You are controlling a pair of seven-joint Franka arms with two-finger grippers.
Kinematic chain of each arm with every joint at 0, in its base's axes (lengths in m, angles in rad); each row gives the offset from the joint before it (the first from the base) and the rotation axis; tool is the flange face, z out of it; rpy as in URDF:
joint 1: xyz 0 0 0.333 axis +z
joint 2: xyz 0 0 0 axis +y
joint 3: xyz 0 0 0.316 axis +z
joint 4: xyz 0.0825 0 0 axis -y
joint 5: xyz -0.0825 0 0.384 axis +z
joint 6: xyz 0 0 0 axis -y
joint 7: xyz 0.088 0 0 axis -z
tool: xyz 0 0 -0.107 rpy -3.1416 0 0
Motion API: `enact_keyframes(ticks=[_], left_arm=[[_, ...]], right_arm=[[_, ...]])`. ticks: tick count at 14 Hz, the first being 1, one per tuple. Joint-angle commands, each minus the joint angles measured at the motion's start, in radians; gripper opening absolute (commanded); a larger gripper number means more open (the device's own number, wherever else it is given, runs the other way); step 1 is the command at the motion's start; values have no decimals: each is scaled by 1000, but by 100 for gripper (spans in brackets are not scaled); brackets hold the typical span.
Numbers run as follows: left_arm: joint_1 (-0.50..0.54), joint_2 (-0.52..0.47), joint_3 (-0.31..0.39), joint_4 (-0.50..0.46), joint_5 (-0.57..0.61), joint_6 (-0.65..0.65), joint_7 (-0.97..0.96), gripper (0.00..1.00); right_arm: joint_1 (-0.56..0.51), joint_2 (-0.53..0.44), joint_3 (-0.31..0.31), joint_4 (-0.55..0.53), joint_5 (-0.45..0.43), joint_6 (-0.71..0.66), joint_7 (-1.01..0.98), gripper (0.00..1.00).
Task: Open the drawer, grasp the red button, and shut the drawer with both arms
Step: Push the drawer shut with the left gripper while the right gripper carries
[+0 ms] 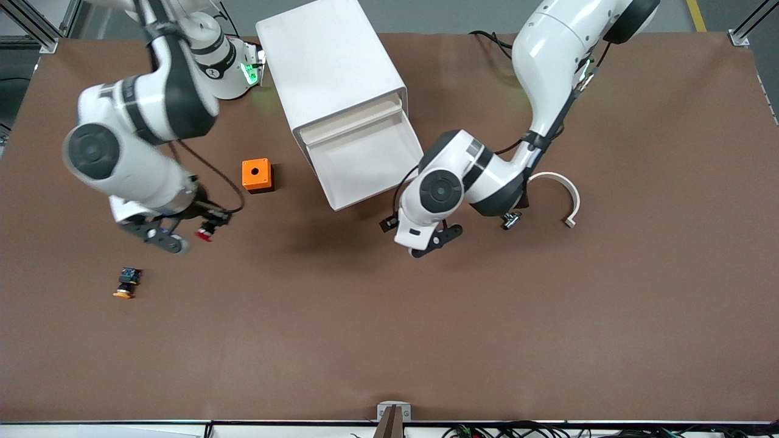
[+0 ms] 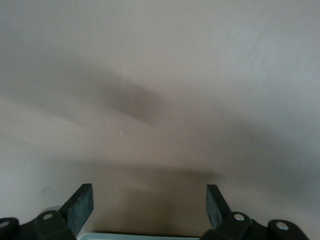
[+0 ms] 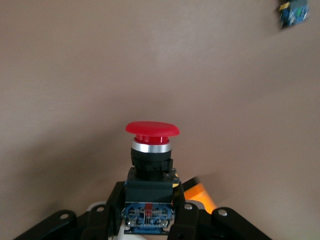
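One red-capped button (image 3: 151, 165), cap outward, gripped by right gripper (image 3: 150, 212)

Standing open, drawer (image 1: 369, 163) jutting toward left gripper (image 1: 433, 240); orange cube (image 1: 256, 174) sitting beside; table (image 1: 389, 340) lying bare nearer camera.

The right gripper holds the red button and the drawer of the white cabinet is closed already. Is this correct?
Not quite. The right gripper does hold the red button, but the drawer of the white cabinet is pulled out, open; the front view shows this. The left gripper is open beside it.
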State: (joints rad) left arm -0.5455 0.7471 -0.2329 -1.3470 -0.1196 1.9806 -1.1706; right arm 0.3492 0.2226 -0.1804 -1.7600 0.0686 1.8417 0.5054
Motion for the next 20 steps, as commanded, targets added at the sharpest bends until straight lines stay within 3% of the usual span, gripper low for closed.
enact_keyframes(ticks=[1,5,14,17,20], left_arm=[[-45,-14,4,-43,24,35,-98,99],[-128,-26,4,-89,24,35,-184,99],[-283,-29,-11,-100,17,29,-395,99],[-300,-29,-16,-101,12,29,-409,99],[-301,-31,-14,-100,15,29,-411,99]], right_arm=[[-137,6,24,-53,28,31,-294,0],[-260,78,24,-140,28,248,-559,0],[-349,302,25,-142,27,638,-741,0],[-358,349,27,-113,34,657,-734,0],[-354,372,27,-104,128,654,-734,0]])
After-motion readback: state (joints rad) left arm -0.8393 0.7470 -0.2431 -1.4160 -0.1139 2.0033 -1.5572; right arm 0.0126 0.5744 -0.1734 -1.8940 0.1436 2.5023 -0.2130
